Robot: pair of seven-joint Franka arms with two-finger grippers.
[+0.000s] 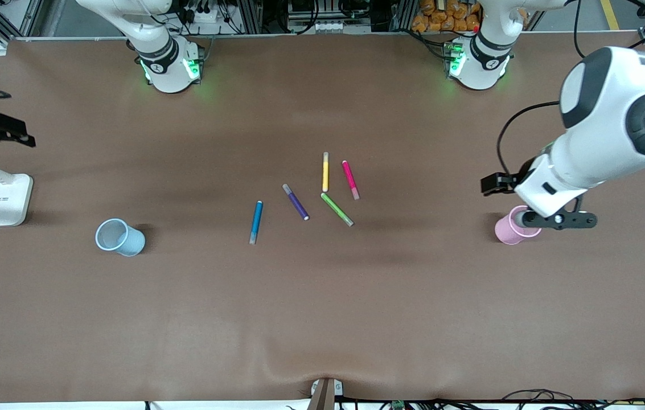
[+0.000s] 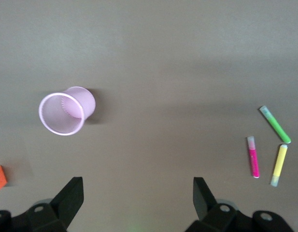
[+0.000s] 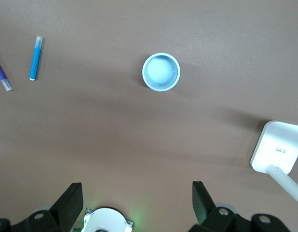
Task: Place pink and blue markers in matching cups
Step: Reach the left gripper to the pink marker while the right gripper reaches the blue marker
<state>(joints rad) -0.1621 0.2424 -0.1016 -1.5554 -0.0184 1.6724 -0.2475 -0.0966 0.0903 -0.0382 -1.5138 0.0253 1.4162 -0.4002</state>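
Nothing picked yet. Pink marker [image 1: 350,179] and blue marker [image 1: 256,221] lie mid-table; pink cup [image 1: 511,228] under left gripper [image 2: 134,200], blue cup [image 1: 119,237] at right arm's end. Right gripper [image 3: 134,203] high, both agape, empty. Next: descend onto a marker.

You've got a slim magenta-pink felt-tip marker [image 1: 350,180] and a blue one [image 1: 256,222] flat mid-table; the upright light blue plastic cup [image 1: 120,237] and light pink cup [image 1: 511,229] stand empty at opposite ends.

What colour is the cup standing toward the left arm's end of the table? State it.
Light pink: the small tapered plastic cup, clearest in the left wrist view.
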